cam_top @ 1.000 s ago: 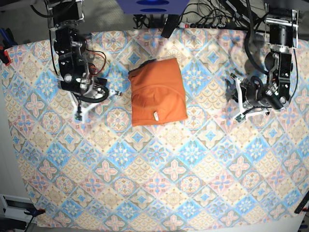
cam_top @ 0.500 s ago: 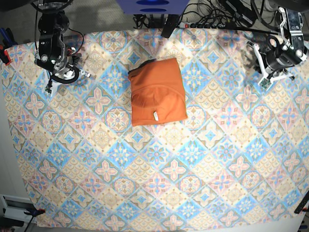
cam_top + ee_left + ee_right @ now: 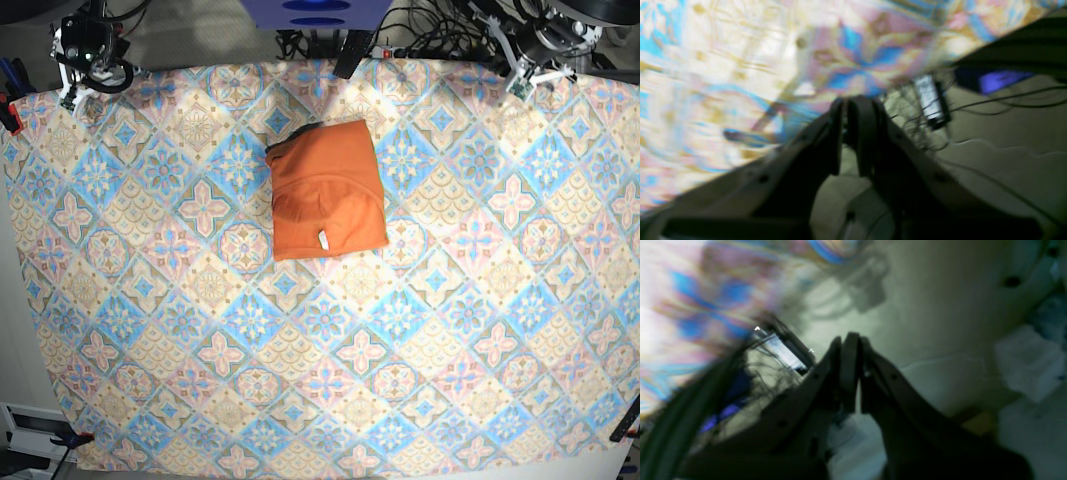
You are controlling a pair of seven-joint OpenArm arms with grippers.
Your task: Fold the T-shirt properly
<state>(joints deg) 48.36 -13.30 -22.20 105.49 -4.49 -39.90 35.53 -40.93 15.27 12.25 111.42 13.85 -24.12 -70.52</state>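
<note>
While the T-shirt (image 3: 326, 189) lies folded on the bench's tablecloth (image 3: 400, 380), upper centre, left pincer (image 3: 853, 103) sits nearly closed, empty; right pincer (image 3: 849, 340) fully closed, empty.

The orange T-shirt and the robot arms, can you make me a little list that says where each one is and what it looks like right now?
T-shirt: orange, folded into a compact rectangle, lying flat on the tablecloth, nothing touching it
white tag: showing on top, near the shirt's lower edge
tablecloth: blue, pink and beige pattern, covers the table
left gripper: at the far corner on the base view's right, away from the shirt, holding nothing
right gripper: at the far corner on the base view's left, shut, holding nothing
</note>
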